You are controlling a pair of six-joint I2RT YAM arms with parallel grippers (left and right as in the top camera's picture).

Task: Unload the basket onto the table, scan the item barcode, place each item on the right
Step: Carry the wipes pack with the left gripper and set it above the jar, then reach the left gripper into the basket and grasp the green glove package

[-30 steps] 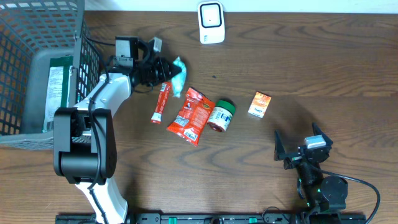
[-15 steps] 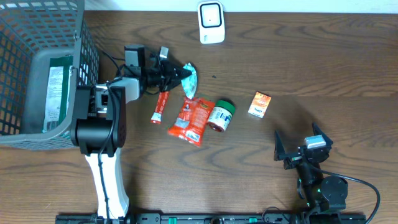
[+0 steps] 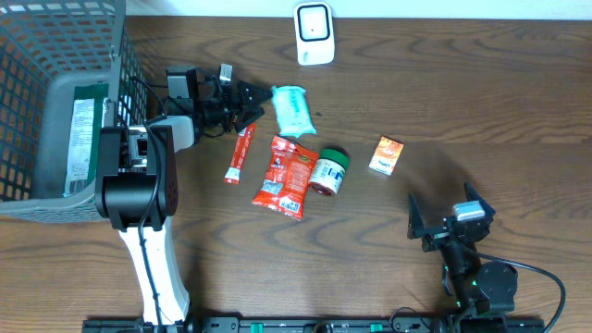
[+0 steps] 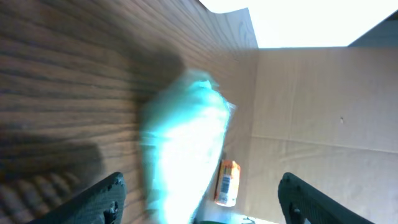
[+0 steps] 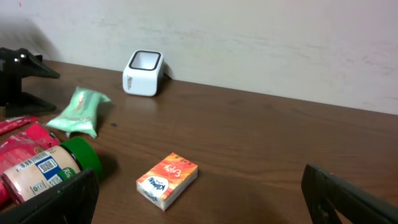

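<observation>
Teal packet (image 3: 291,108) lies on the surface (image 3: 444,92) just beyond your left fingers (image 4: 102,198), which are spread and empty; your right fingers (image 5: 348,196) gape wide, holding nothing.

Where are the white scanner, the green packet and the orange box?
white scanner (image 3: 314,35), overhead view, its front face
green packet (image 3: 292,108), overhead view, middle of wrapper
orange box (image 3: 387,155), overhead view, its top face
</observation>
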